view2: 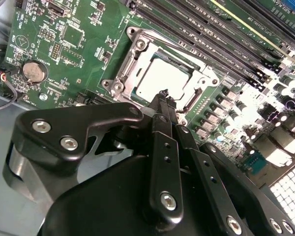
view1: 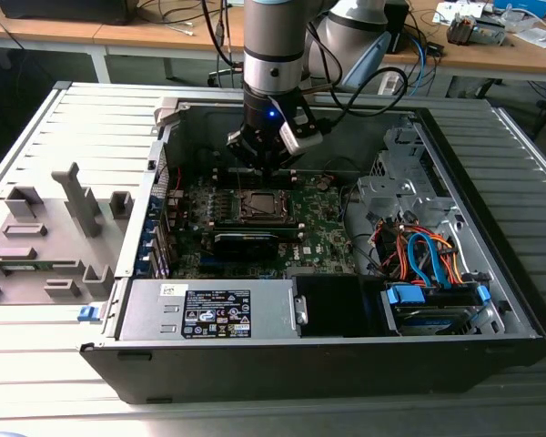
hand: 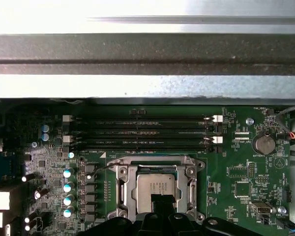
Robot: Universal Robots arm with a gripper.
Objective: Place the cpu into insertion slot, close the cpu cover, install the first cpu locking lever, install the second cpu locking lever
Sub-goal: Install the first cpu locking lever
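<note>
**Cpu (hand: 155, 186) lying in its socket, gripper (view2: 164, 94) hanging just over it**

From where I'm standing, the open computer case (view1: 300, 364) is lying flat on the counter (view1: 64, 382), so the green circuit board (view1: 323, 232) is facing up toward the arm. The insertion slot (hand: 199, 164) is carrying the cpu, and the cpu cover (view2: 137, 66) seems to be lying down around it. The gripper is pointing its pressed-together, empty fingers at the cpu's edge.

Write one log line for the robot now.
small silver-grey square cpu: seated | thin silver metal frame cover: down | gripper: shut, over cover edge
</note>
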